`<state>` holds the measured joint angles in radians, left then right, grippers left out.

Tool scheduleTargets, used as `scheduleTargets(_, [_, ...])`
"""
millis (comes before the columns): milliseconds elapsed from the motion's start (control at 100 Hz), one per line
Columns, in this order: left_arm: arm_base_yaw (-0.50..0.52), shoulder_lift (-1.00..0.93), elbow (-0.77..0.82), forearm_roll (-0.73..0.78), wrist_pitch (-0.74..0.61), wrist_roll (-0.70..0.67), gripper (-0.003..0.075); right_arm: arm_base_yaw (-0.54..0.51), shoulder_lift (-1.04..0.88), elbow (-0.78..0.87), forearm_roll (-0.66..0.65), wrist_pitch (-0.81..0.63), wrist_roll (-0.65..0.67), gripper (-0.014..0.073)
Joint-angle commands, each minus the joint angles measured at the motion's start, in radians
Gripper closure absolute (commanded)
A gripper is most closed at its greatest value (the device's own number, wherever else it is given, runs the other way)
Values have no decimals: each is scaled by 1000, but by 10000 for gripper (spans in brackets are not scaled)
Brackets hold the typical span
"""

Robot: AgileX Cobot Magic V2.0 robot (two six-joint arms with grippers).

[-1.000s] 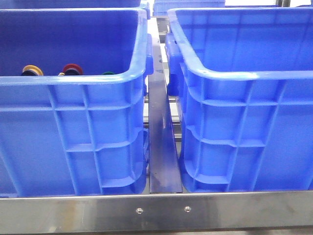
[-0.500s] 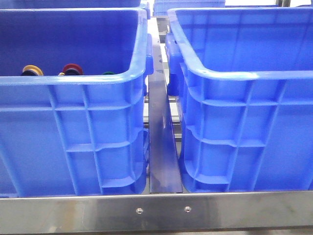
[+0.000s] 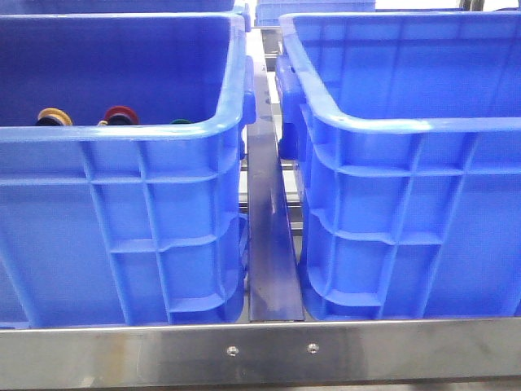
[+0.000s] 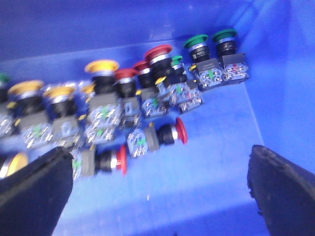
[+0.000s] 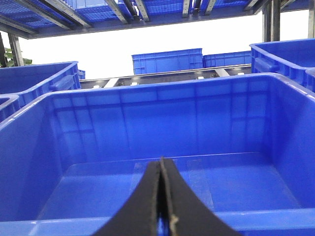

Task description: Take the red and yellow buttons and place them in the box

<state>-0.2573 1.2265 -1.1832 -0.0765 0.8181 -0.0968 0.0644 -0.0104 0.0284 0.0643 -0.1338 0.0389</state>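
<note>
- Crates are seen side by side in the front view: a left blue crate (image 3: pixel 122 204) and a right blue crate (image 3: pixel 407 204), with a shiny metal strip (image 3: pixel 269 236) between them.
- Three button caps are seen just over the near rim of the left blue crate: a yellow cap (image 3: pixel 54 116), a red cap (image 3: pixel 120 114) and a bit of a green cap (image 3: pixel 181 122).
- No arm is seen in the front view.
- Many push buttons are shown on the blue floor in the left wrist view, packed close in a row near the far wall.
- Yellow buttons (image 4: pixel 101 73) stand next to red buttons (image 4: pixel 158 56), and two green buttons (image 4: pixel 197 45) stand at the end of the row by the side wall.
- Two more red buttons are lying on their sides in front of the row: one (image 4: pixel 170 132) nearer the middle, one (image 4: pixel 110 161) beside it.
- The left gripper (image 4: pixel 162 196) is held above the buttons. Its fingers (image 4: pixel 34 191) are wide apart and nothing is held between them.
- The right gripper (image 5: pixel 161 206) is seen over the near rim of the right blue crate. Its fingers (image 5: pixel 147 206) are pressed together and nothing is held.
- More blue crates (image 5: pixel 167 61) and a metal rack (image 5: pixel 98 10) are seen far behind.
</note>
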Motion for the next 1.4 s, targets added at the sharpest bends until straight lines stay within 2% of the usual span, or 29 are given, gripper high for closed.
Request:
scheduleTargets(0, [-69,57,-83,130,-55,-133,50,-1,-5,-15,-9,-70,-2,662])
scheduleTargets(170, [-175,207,-173,272,-54,-263,50,-1,-5,-15,-9,-70,-2,662])
scheduleTargets(360, [-205,345,-227,372,-56,-391,50,-1,-5,-15,-9,-70,-2,662])
scheduleTargets(530, [-224,418,-245,377,-70,-396,50,-1,-5,-15,-9,-70,-2,662])
scheduleTargets(770, [-232,472,-245,468,-95,-493,50,-1,-5,-15,-9,-69,-2,662])
scheduleTargets(1000, [-232,508,-245,485,-148,-501,50,-1,-5,-15,-9,-70,-2,662])
scheduleTargets(1130, [-230,519,-245,520,-160,-552,50,-1,-5,-15,-9,-70,-2,662])
scheduleTargets(1390, [-230,570,-245,526,-168,-554,50,-1,-5,-15,-9,-70,-2,662])
